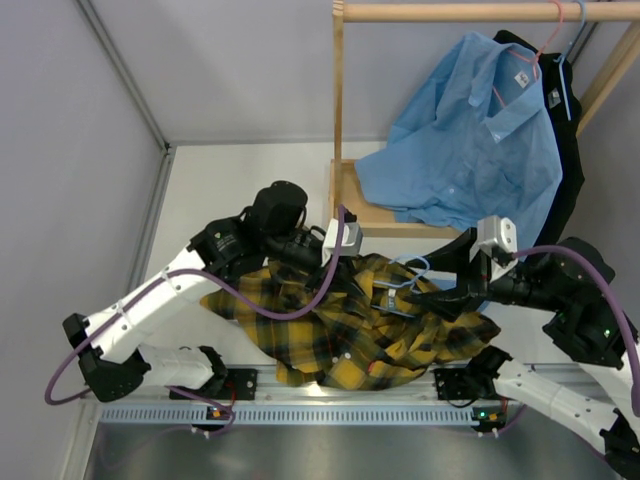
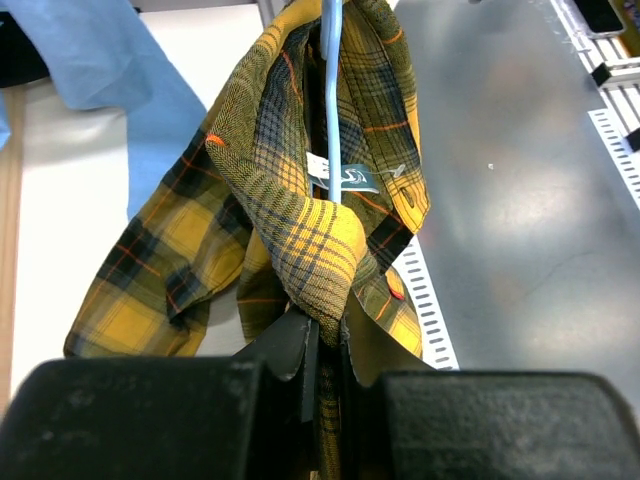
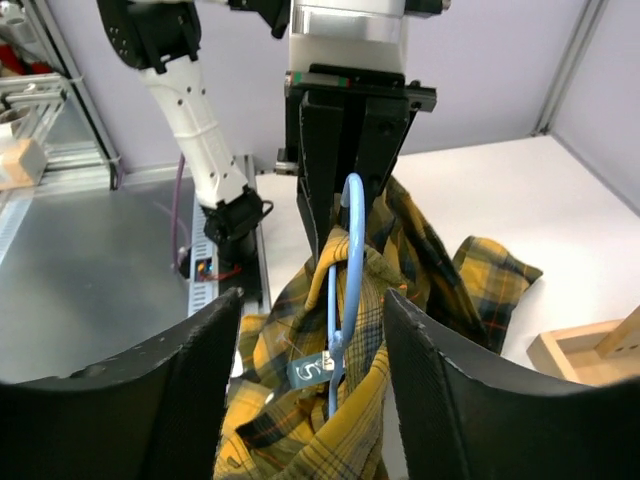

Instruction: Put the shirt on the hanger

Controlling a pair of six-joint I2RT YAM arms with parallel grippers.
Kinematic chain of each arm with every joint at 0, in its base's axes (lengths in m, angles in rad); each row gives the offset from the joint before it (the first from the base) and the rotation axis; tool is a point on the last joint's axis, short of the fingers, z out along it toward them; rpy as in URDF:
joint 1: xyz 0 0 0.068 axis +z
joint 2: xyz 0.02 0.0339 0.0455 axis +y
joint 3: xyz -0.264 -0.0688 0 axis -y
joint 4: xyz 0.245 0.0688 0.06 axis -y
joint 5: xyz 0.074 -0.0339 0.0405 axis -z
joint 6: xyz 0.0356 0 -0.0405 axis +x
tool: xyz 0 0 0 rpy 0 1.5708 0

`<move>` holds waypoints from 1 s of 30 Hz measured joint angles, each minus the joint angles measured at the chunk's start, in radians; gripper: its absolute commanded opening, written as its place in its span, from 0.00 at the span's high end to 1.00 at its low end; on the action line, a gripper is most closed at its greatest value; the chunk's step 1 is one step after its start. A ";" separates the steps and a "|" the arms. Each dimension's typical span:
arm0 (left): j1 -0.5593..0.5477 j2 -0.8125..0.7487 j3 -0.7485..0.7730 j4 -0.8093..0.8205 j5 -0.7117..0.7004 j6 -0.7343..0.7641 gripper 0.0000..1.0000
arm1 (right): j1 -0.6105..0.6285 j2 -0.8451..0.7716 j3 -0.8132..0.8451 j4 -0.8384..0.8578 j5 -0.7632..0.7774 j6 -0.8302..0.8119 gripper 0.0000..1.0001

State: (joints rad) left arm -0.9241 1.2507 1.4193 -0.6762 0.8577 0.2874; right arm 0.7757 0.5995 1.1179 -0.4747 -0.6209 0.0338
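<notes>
The yellow-and-black plaid shirt [image 1: 350,335] lies bunched on the table between both arms. My left gripper [image 2: 335,325] is shut on a fold of the shirt [image 2: 300,240], holding it up. The pale-blue hanger [image 2: 331,100] runs through the raised fabric by the small label. In the right wrist view the hanger [image 3: 352,250] stands upright inside the shirt [image 3: 400,300], between the spread fingers of my right gripper [image 3: 312,300], which is open and touches neither. From above, the left gripper [image 1: 340,265] and right gripper [image 1: 432,297] face each other across the hanger [image 1: 408,285].
A wooden clothes rack [image 1: 338,120] stands at the back right, with a light-blue shirt [image 1: 480,150] on a pink hanger [image 1: 540,50] and a black garment [image 1: 572,150] behind it. A slotted metal rail [image 1: 300,412] runs along the near edge.
</notes>
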 measured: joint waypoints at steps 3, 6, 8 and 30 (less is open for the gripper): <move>0.001 -0.006 0.000 0.000 -0.020 0.000 1.00 | 0.000 -0.014 0.000 0.002 0.027 0.004 0.33; 0.001 -0.010 0.000 0.000 -0.037 0.000 1.00 | 0.000 -0.038 0.001 -0.016 0.061 -0.002 0.30; 0.001 -0.012 0.000 0.000 -0.045 0.000 1.00 | 0.000 -0.061 0.008 -0.048 0.088 -0.017 0.31; 0.004 -0.053 0.000 -0.003 0.066 0.005 1.00 | 0.000 -0.201 -0.013 -0.390 0.056 -0.147 0.35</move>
State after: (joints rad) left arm -0.9203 1.1976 1.4193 -0.6792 0.9234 0.2920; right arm 0.7761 0.3985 1.1049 -0.8646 -0.5652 -0.1131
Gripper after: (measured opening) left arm 0.085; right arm 0.658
